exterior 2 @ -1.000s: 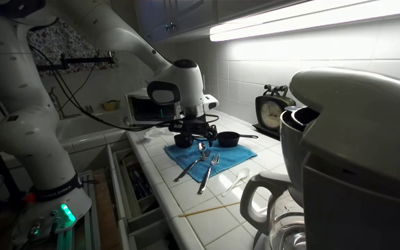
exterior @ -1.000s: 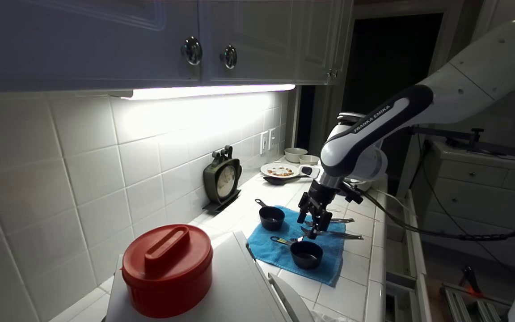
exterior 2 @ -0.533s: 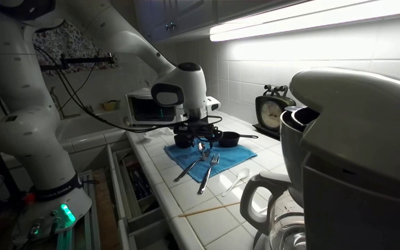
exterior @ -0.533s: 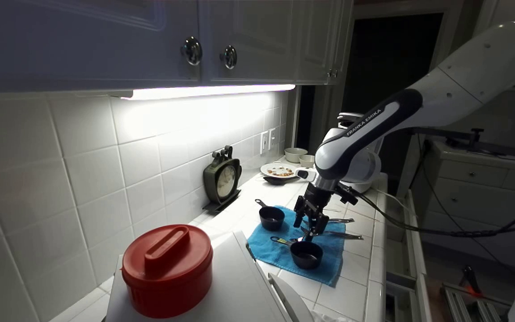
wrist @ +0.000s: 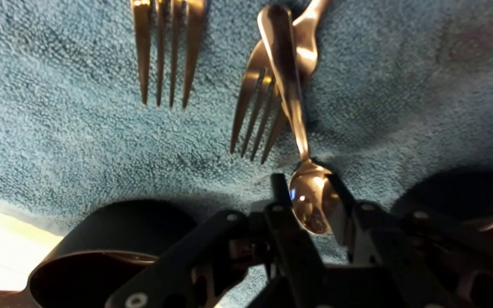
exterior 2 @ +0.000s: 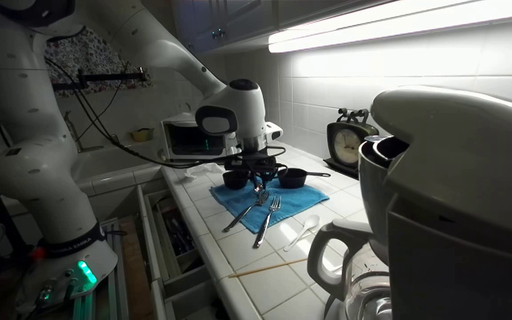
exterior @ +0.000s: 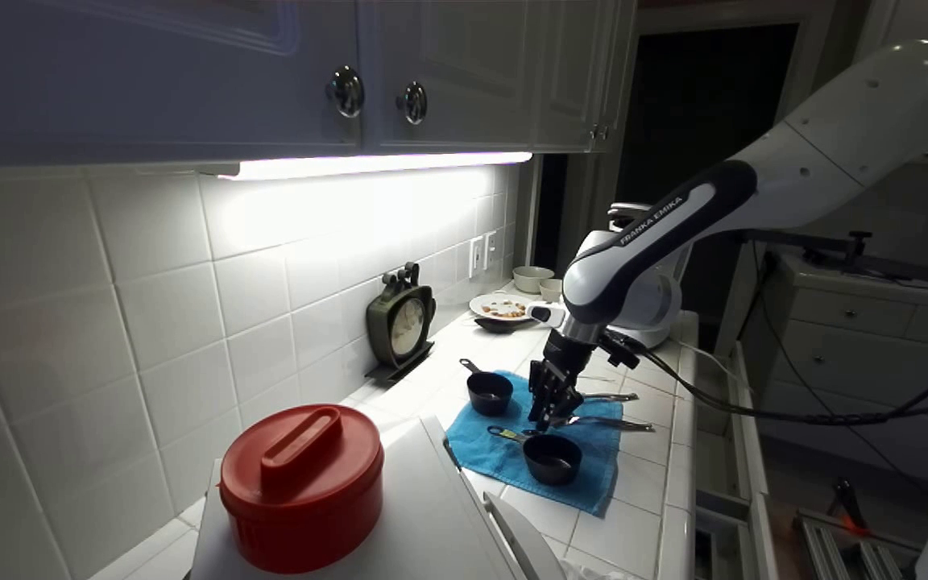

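On the towel (wrist: 79, 141) lies the spoon (wrist: 297, 119), handle crossing a fork (wrist: 258, 68). The tool (wrist: 308, 182) straddles the spoon's bowl; whether it is clamped cannot be told. Alignment appears complete; spoon not yet lifted. Two pans (wrist: 131, 226) flank the tool.

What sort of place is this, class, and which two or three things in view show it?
Probably a home kitchen. The signs are the wall cupboards, the coffee maker, and the metal spoon lying across a fork.
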You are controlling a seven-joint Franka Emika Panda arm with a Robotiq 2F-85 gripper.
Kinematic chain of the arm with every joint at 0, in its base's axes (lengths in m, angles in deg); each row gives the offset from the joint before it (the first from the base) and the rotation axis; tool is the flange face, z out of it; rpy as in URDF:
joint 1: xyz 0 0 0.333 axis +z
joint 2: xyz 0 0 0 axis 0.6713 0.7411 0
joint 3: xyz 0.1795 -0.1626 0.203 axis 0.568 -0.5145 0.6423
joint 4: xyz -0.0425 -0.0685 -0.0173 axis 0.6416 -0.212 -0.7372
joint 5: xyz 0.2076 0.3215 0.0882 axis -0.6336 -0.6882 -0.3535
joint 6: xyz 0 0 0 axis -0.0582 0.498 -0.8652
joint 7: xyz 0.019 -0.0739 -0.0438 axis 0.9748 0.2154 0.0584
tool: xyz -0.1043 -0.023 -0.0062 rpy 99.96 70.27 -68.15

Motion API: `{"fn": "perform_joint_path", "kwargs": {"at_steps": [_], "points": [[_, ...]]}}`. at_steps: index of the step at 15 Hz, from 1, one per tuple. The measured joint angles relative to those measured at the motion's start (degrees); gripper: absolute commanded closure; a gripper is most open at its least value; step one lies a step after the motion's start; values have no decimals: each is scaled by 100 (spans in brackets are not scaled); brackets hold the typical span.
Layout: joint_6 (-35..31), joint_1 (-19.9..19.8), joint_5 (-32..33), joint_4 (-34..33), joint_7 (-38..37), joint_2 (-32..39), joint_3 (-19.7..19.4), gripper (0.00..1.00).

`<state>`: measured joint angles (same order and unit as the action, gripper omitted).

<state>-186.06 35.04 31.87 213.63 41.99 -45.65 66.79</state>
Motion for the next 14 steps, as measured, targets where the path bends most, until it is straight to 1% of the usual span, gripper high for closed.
{"fn": "perform_joint_path", "kwargs": {"at_steps": [3, 4, 5, 6, 7, 8, 9, 10, 11, 13, 14], "points": [[-9, -13, -83, -8, 0, 17, 51, 29], [-10, -15, -112, -12, 1, 24, 71, 21], [-11, -16, -157, -19, 4, 36, 92, 16], [-11, -17, -211, -30, 16, 52, 114, 25], [-12, -18, -264, -46, 32, 71, 135, 25], [-12, -18, -299, -64, 50, 93, 151, 42], [-12, -19, -315, -82, 58, 118, 164, 51], [-12, -22, -331, -92, 71, 139, 175, 57], [-12, -26, -350, -96, 83, 156, 188, 66], [-12, -36, -388, -98, 107, 186, 209, 81], [-12, -42, -413, -100, 120, 204, 220, 84]]}}
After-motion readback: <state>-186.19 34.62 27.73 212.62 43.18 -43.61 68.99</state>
